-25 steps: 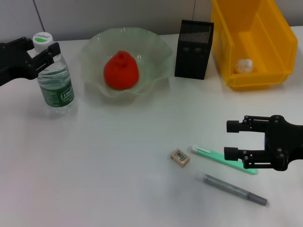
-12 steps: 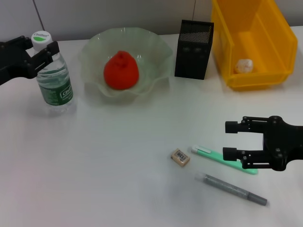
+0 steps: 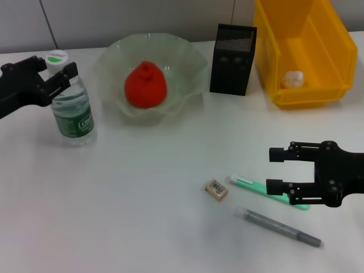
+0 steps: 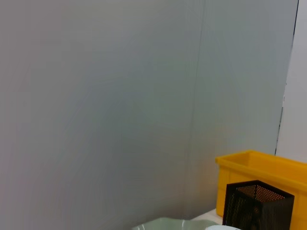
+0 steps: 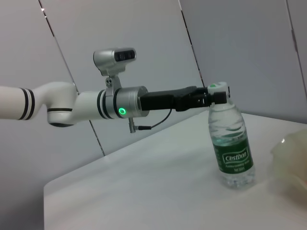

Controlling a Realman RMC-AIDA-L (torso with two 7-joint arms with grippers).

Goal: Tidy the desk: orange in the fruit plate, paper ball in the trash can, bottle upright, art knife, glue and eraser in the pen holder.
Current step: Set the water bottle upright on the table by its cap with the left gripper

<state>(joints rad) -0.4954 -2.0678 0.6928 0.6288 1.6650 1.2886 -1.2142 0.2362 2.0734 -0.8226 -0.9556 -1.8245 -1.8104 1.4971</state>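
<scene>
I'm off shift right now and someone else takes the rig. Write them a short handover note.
Left gripper is shut on the bottle at its neck; the bottle stands upright on the table.
Right gripper is open, hovering by the green art knife.
Done: orange in the fruit plate, paper ball in the trash can.
Left: release the bottle; put the art knife, the grey glue pen and the eraser into the pen holder.

orange (image 3: pixel 145 85) in fruit plate (image 3: pixel 187 57), bottle (image 3: pixel 71 105) to its left, pen holder (image 3: pixel 232 60) right, paper ball (image 3: pixel 292 78) in trash can (image 3: pixel 335 40)
</scene>
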